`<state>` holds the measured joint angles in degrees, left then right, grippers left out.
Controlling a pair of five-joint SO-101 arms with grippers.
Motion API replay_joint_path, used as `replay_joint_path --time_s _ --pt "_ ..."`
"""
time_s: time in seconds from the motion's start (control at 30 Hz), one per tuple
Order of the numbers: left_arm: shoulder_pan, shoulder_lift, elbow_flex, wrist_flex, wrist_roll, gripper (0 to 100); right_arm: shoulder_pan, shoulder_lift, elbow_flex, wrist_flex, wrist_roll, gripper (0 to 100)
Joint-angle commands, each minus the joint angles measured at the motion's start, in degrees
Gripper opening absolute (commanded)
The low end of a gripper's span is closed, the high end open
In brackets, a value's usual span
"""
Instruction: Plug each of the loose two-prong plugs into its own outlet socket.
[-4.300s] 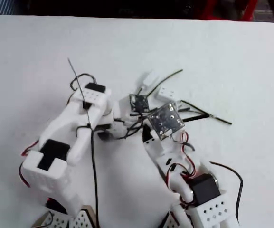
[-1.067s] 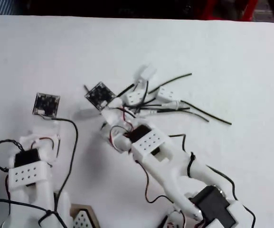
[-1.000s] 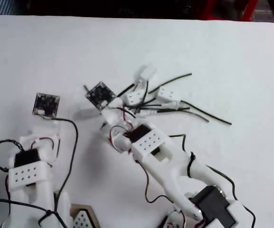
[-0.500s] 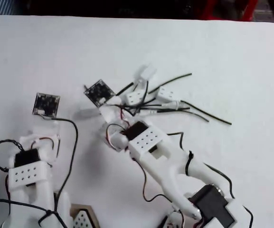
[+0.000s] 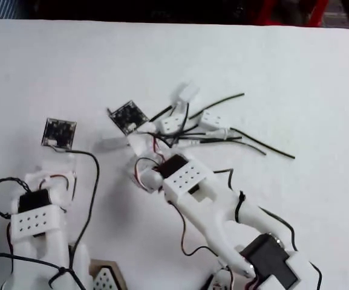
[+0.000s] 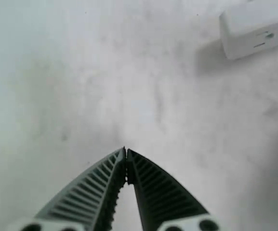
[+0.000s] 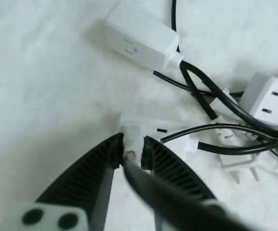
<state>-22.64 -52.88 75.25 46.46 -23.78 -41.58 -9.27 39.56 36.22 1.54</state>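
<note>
Several white outlet sockets on black cords lie tangled mid-table: one socket [image 5: 172, 124] [image 7: 141, 36], a second [image 5: 213, 119] [image 7: 272, 98] and a third [image 5: 186, 92]. A loose two-prong plug [image 7: 235, 168] lies prongs out among the cords. My right gripper [image 7: 131, 144] [image 5: 136, 147] is at the pile's near-left edge, shut on the cord end of a white plug [image 7: 148, 130]. My left gripper [image 6: 125, 155] is shut with nothing in it, low over bare table at the front left. A white socket block [image 6: 257, 26] lies beyond its tips.
The left arm [image 5: 38, 211] is drawn back to the front left corner, the right arm [image 5: 216, 205] stretches from the front right toward the pile. Black cord ends [image 5: 271, 148] trail to the right. The table's far half is bare white surface.
Since 4.3 s ago the left arm has pulled back from the pile to the front left. Over the last second the right gripper and its camera board have barely moved.
</note>
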Motion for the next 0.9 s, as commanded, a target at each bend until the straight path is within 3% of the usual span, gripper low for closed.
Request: replay_joint_path --time_s 0.0,0.4,0.67,0.87 --pt "-0.5 -0.9 -0.2 -1.1 -0.5 3 -0.4 2.1 -4.4 -0.1 -2.5 1.8" --pt "-0.5 -0.9 -0.2 -1.1 -0.5 3 0.0 4.2 -11.3 10.5 -2.9 1.8" --pt "-0.5 -0.9 -0.2 -1.1 -0.6 3 0.0 7.1 -12.6 10.9 -2.9 1.8" --pt "-0.5 -0.9 -0.2 -1.1 -0.6 3 3.0 7.8 -16.7 16.3 -2.5 1.8"
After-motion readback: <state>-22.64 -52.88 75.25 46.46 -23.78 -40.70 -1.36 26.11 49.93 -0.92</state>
